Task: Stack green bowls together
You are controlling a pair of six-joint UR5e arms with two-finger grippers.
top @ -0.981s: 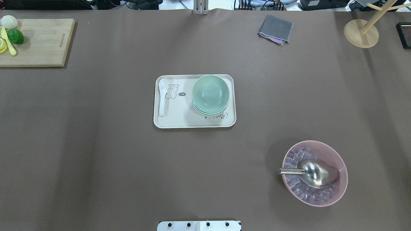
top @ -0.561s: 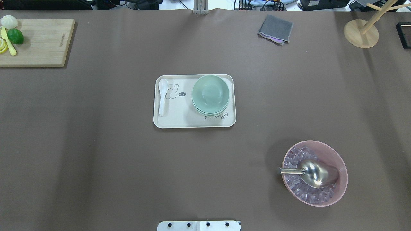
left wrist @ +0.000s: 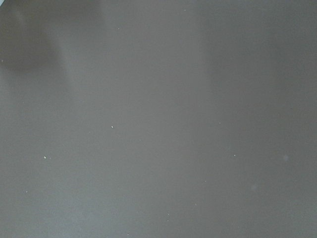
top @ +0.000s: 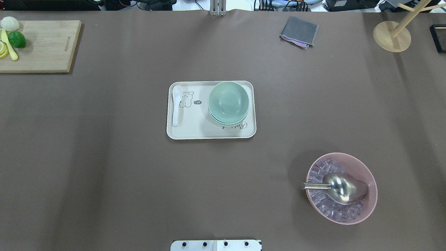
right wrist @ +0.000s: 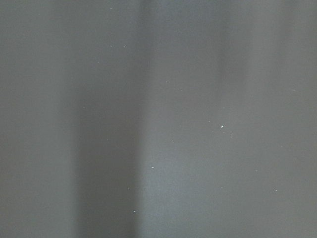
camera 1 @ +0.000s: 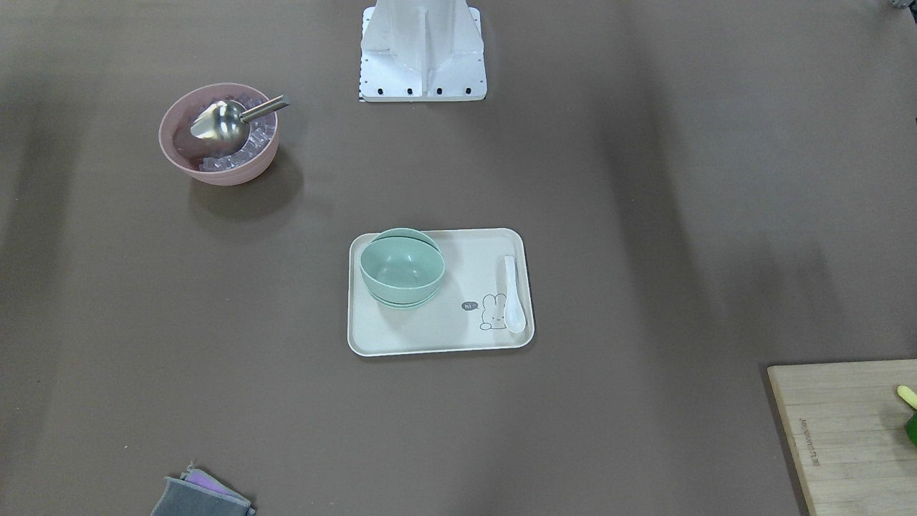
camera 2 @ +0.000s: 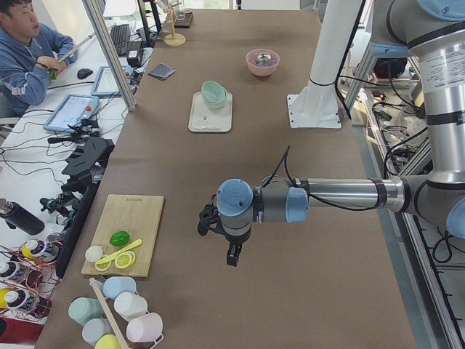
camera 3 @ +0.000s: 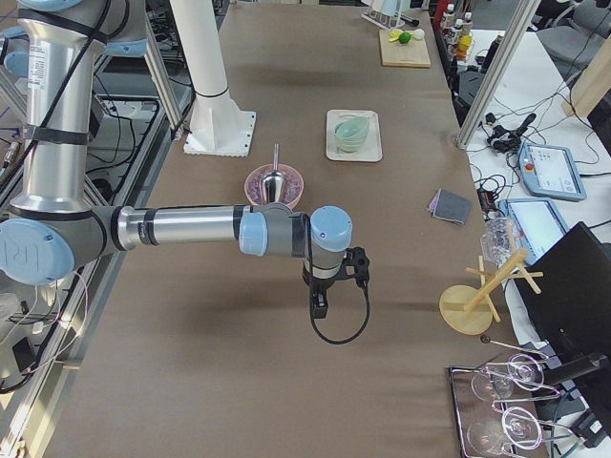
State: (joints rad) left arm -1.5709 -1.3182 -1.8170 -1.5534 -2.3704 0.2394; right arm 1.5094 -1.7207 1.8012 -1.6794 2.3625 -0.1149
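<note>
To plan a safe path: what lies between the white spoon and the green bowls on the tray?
No loose object: in the overhead view, only the bare tray with its printed rabbit lies between the white spoon and the green bowls.

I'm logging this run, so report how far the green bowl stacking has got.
Done: the green bowls sit nested in one stack on the tray, lower rims showing under the top bowl. In hand: nothing; the left gripper and the right gripper hang over the table, far from the tray, and whether they are open cannot be told. Left: no loose green bowl shows, so the stacking looks finished.
</note>
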